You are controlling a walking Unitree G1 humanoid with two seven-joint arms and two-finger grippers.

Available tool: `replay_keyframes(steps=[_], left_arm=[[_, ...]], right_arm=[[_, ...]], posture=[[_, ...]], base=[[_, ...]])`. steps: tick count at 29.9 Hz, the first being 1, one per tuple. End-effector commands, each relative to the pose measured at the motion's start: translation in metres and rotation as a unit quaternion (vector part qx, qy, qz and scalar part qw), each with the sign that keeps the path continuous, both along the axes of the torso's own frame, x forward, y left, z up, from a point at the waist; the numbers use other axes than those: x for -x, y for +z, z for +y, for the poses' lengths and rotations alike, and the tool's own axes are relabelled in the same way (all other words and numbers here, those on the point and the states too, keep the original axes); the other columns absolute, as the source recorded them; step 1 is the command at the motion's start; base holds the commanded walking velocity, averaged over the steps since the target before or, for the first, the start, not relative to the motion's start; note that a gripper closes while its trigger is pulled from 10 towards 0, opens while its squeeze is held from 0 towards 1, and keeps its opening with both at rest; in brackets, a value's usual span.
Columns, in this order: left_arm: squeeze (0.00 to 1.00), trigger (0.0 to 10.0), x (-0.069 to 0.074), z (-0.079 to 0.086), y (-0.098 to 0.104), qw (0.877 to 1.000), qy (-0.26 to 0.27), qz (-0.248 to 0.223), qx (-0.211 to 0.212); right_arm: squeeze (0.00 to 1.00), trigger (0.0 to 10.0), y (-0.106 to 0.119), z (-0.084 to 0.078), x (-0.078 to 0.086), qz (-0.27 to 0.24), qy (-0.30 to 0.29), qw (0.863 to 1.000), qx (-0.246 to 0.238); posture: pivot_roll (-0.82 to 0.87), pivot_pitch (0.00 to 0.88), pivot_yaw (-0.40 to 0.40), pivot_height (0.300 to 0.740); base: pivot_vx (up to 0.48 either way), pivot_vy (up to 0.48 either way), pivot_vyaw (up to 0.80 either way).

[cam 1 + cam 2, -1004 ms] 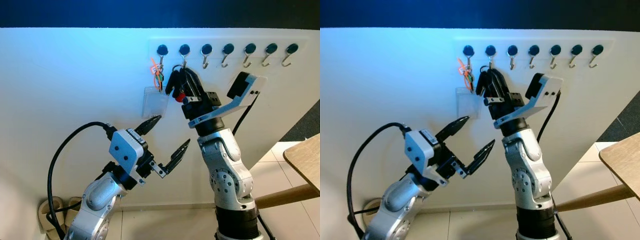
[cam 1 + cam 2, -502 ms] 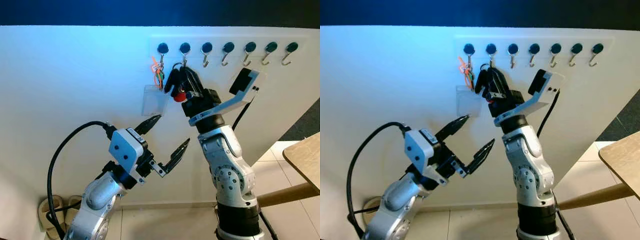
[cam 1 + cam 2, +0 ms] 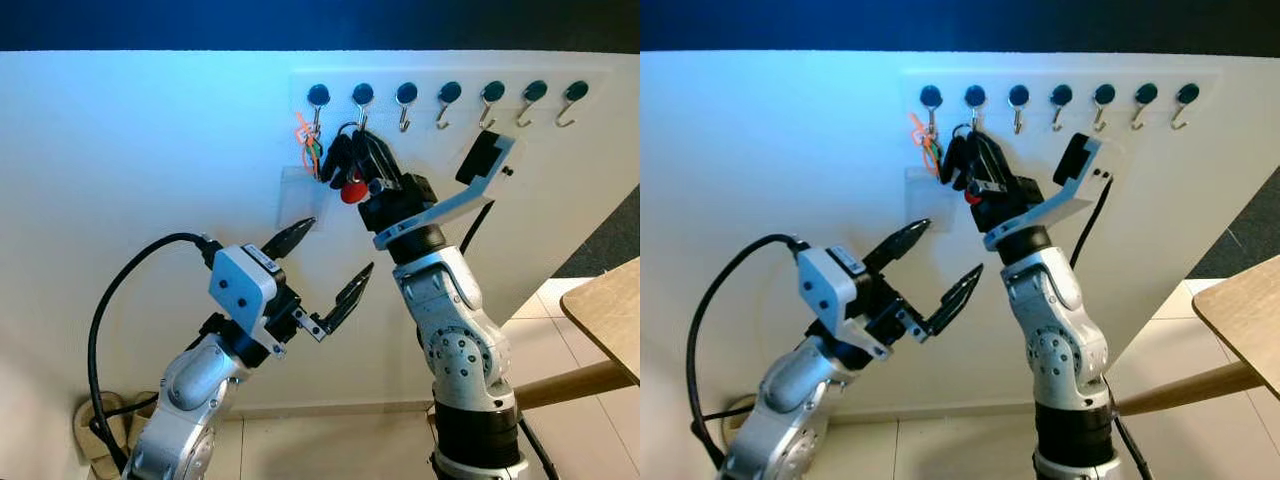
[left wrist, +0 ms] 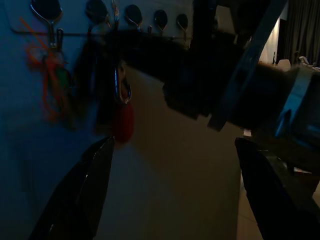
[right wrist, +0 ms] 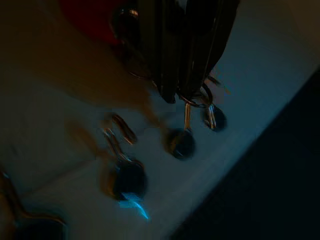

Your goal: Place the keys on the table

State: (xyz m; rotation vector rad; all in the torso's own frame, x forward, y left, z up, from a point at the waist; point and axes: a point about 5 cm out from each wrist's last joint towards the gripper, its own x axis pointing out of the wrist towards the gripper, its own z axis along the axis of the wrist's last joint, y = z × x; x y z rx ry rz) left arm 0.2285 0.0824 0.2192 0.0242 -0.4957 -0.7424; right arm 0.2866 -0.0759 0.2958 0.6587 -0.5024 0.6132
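The right gripper (image 3: pixel 352 160), fingers pinched on the keys (image 3: pixel 352 190) hanging from the second hook (image 3: pixel 362 98), is just below it, so lifting them off looks imminent, while the left gripper (image 3: pixel 322 266) waits spread apart below.

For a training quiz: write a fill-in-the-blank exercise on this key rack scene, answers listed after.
1. The right gripper reaches up to the keys hanging from the ____ hook from the left on the hook rack.
2. The tag hanging with the keys is ____.
3. The left gripper hovers below with its fingers ____.
4. The orange cord hangs from the ____ hook.

Missing words: second; red; open; leftmost
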Motion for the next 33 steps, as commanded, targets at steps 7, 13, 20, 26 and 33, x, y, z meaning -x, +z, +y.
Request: replay_keyframes(steps=[7, 13, 20, 26, 33], left_arm=[[0.00, 10.0, -0.003, 0.001, 0.001, 1.000, 0.008, 0.002, 0.006], [0.00, 10.0, -0.003, 0.002, 0.002, 1.000, 0.011, 0.002, 0.006], [0.00, 10.0, -0.003, 0.003, 0.001, 1.000, 0.013, 0.002, 0.005], [0.00, 10.0, -0.003, 0.002, 0.000, 1.000, 0.009, 0.005, -0.001], [0.00, 10.0, -0.002, 0.002, 0.000, 1.000, 0.010, 0.006, -0.003]], right_arm=[[0.00, 10.0, 0.037, 0.015, 0.016, -0.087, 0.045, 0.995, -0.013], [0.00, 10.0, 0.038, 0.014, 0.015, -0.089, 0.043, 0.995, -0.011], [0.00, 10.0, 0.040, 0.015, 0.015, -0.098, 0.043, 0.994, -0.003], [0.00, 10.0, 0.034, 0.017, 0.010, -0.080, 0.036, 0.996, 0.022], [0.00, 10.0, 0.026, 0.016, 0.006, -0.060, 0.027, 0.997, 0.037]], posture=[[0.06, 0.114, -0.025, 0.740], [0.06, 0.117, -0.027, 0.740], [0.06, 0.119, -0.026, 0.740], [0.06, 0.123, -0.026, 0.740], [0.07, 0.131, -0.027, 0.740]], base=[[0.000, 0.000, 0.00], [0.000, 0.000, 0.00], [0.000, 0.000, 0.00], [0.000, 0.000, 0.00], [0.000, 0.000, 0.00]])
